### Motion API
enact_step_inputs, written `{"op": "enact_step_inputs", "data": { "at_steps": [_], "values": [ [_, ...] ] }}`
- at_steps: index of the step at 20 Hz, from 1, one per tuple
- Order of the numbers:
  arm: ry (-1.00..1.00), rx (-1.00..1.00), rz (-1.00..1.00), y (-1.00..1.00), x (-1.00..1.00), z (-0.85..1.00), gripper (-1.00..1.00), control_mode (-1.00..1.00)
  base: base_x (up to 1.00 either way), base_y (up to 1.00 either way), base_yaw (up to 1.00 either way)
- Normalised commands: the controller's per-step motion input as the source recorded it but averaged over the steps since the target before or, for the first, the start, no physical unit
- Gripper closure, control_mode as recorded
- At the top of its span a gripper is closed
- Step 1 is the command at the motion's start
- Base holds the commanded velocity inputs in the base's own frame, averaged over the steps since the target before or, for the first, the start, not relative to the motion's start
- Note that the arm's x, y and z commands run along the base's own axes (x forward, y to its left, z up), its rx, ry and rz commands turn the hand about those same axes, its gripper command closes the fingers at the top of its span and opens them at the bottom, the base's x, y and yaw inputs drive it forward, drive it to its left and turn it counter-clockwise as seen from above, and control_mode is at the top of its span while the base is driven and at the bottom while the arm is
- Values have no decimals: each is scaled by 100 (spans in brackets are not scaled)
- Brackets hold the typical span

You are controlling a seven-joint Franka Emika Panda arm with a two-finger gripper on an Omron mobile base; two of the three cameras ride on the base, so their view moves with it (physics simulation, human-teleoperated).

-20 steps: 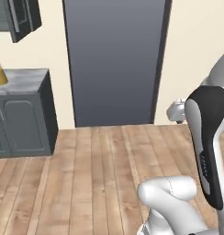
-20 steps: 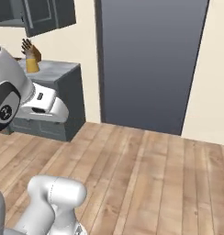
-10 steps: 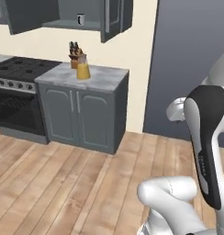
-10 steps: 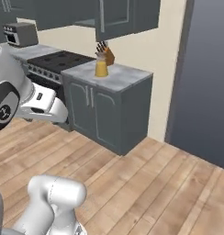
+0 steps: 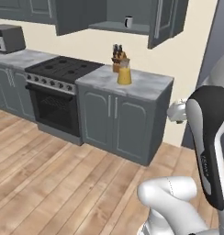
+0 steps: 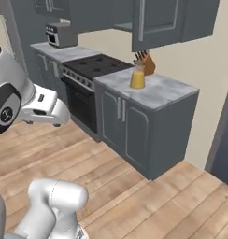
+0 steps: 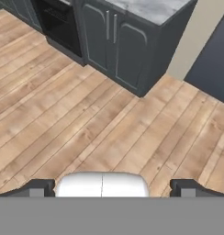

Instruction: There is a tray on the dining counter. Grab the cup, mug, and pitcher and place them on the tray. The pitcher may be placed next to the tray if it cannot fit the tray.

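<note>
The pitcher (image 5: 124, 74) (image 6: 137, 77), a clear carafe of orange liquid, stands on the short marble-topped grey cabinet counter (image 5: 141, 85) (image 6: 162, 93), in front of a knife block. The mug (image 5: 127, 21), pale with a dark handle, sits on the shelf of an open wall cabinet above it. My gripper (image 7: 112, 188) is open with nothing between its fingertips (image 7: 38, 187); it hangs over bare wooden floor, well short of the cabinet. The tray, the cup and the dining counter are out of view.
A black stove with oven (image 5: 58, 92) (image 6: 88, 74) adjoins the cabinet on the left, and a toaster oven (image 5: 8, 39) (image 6: 61, 35) stands further along. The knife block (image 5: 117, 55) (image 6: 145, 62) is behind the pitcher. A dark doorway (image 7: 210, 50) lies to the right, and wooden floor (image 5: 63, 183) lies in front.
The whole picture has shifted because the base turned. The dark doorway slid off to the right, and the cabinet counter, stove and wall cabinets came into view. The gripper stayed open.
</note>
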Motion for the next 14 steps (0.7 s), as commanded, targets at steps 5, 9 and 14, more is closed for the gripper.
{"op": "enact_step_inputs", "data": {
  "at_steps": [5,9,14],
  "values": [
    [0,0,0,0,0,0,-100,100,98,41,1],
    [0,0,0,0,0,0,-100,100,100,50,-19],
    [0,0,0,0,0,0,-100,100,87,36,-42]
  ]
}}
